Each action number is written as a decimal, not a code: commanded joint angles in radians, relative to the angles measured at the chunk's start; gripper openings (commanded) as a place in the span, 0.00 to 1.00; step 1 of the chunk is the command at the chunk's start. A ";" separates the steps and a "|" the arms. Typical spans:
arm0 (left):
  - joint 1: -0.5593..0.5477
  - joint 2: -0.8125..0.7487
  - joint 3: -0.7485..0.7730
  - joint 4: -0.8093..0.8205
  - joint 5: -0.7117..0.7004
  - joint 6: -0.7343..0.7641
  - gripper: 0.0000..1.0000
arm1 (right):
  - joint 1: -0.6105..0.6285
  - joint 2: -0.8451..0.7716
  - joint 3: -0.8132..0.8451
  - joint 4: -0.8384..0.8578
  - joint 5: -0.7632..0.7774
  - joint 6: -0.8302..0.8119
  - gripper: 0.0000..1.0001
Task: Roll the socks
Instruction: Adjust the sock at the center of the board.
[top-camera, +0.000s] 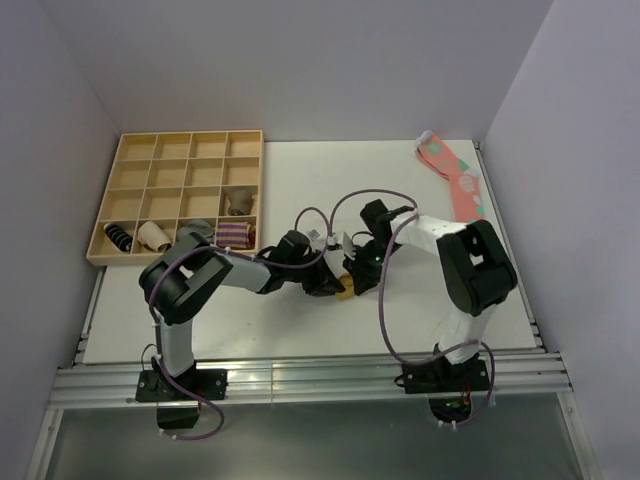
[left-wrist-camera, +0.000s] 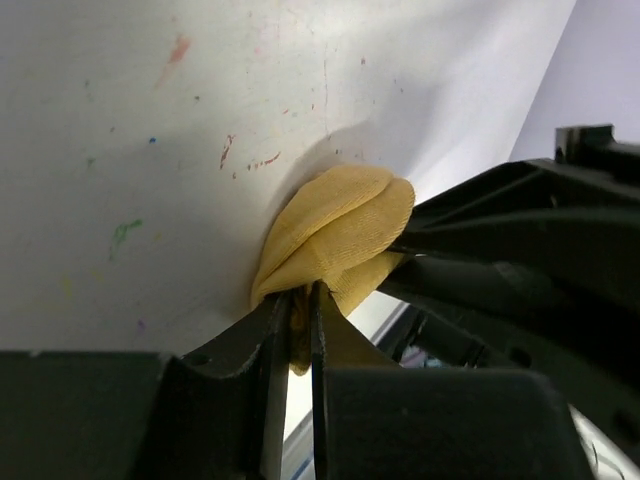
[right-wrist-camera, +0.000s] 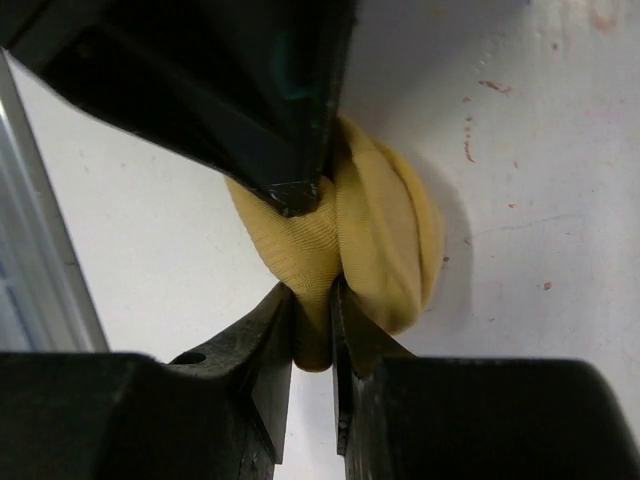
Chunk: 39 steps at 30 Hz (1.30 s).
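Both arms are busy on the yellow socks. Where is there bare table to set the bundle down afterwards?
Free: the far middle of the table, between the wooden tray and the pink sock; also the near strip between the arm bases. Crowded: the centre, where left gripper and right gripper pinch the socks.

We see the socks (right-wrist-camera: 385, 225) as soft, matt knitted cloth. The table (left-wrist-camera: 150, 120) looks smooth, matt white with small coloured marks. At upper left, the tray (top-camera: 190, 134) seems pale matt wood.
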 joint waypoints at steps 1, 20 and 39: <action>-0.039 -0.032 -0.053 -0.071 -0.172 -0.013 0.06 | -0.063 0.091 0.107 -0.175 -0.030 -0.036 0.15; -0.243 -0.230 -0.153 0.074 -0.815 0.409 0.46 | -0.090 0.330 0.316 -0.466 0.017 -0.006 0.15; -0.343 -0.228 -0.018 0.145 -0.530 0.931 0.51 | -0.090 0.435 0.431 -0.565 0.030 0.040 0.15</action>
